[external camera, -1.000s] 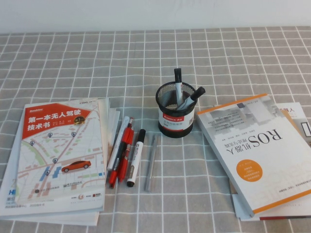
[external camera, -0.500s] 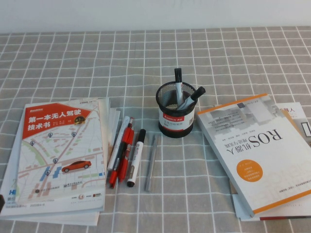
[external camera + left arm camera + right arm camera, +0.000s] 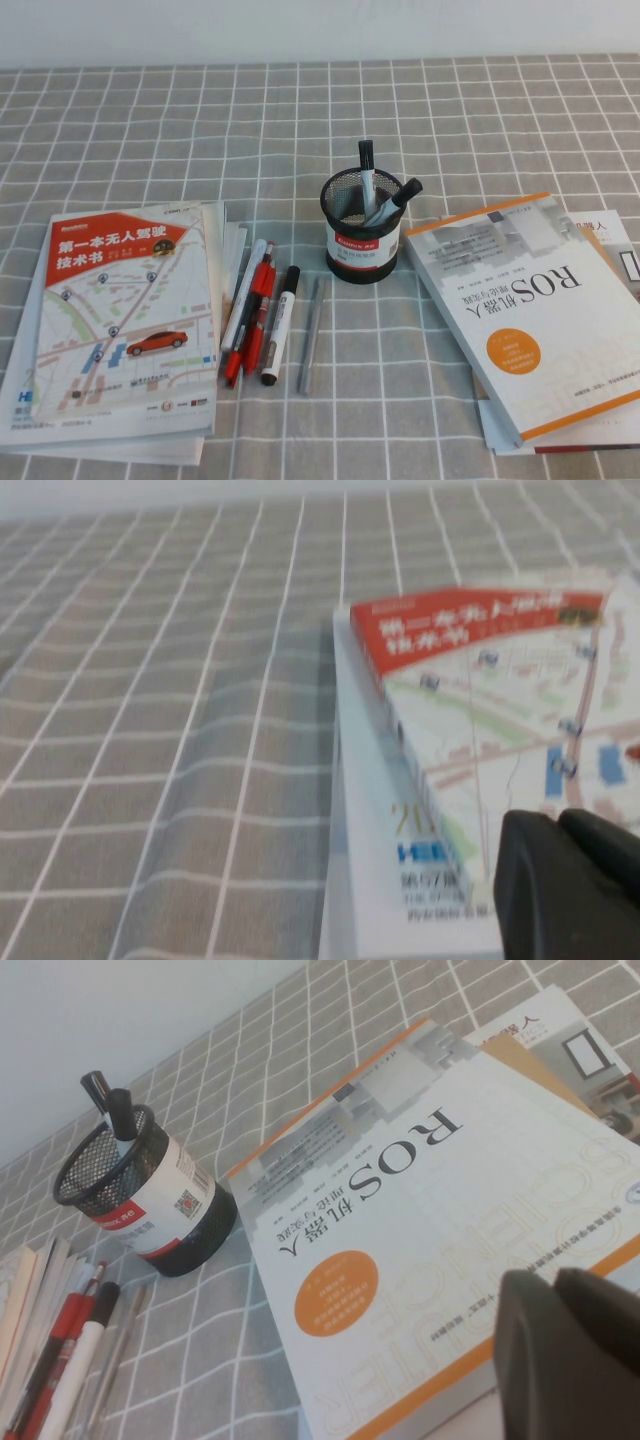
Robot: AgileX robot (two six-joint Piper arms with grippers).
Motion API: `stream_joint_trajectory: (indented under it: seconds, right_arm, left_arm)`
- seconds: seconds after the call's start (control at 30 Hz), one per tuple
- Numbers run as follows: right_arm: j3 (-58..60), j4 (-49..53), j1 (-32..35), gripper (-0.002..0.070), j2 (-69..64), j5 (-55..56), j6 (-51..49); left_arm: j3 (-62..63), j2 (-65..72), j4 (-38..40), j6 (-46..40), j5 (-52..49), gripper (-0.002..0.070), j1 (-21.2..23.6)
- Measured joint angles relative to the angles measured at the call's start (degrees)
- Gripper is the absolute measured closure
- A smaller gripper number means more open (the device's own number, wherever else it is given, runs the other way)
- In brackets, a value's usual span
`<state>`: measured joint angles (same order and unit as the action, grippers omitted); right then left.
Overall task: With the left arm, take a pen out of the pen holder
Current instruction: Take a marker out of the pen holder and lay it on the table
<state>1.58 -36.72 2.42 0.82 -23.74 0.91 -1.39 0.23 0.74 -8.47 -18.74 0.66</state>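
Pen holder (image 3: 362, 235), black mesh, is standing upright on the checked table (image 3: 300, 100), between the map-cover book (image 3: 120, 310) and the ROS book (image 3: 530, 300). Two dark-capped pens (image 3: 367, 165) are leaning inside it, caps up. Loose pens (image 3: 262, 310) are lying in a row just beside the map-cover book. Left gripper (image 3: 565, 880) is hovering over a corner of the map-cover book, clenched and empty, well apart from the pen holder. Right gripper (image 3: 570, 1355) is hanging over the ROS book's edge, clenched, grasping nothing
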Motion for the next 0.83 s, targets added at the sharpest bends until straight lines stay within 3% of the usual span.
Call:
stream_joint_trajectory:
  seconds: [0.83]
  right_arm:
    - [0.00, 0.00, 0.00, 0.0689, 0.00, 0.00, 0.00]
  left_arm:
    - [-0.13, -0.66, 0.00, -1.92, -2.92, 0.0678, 0.11]
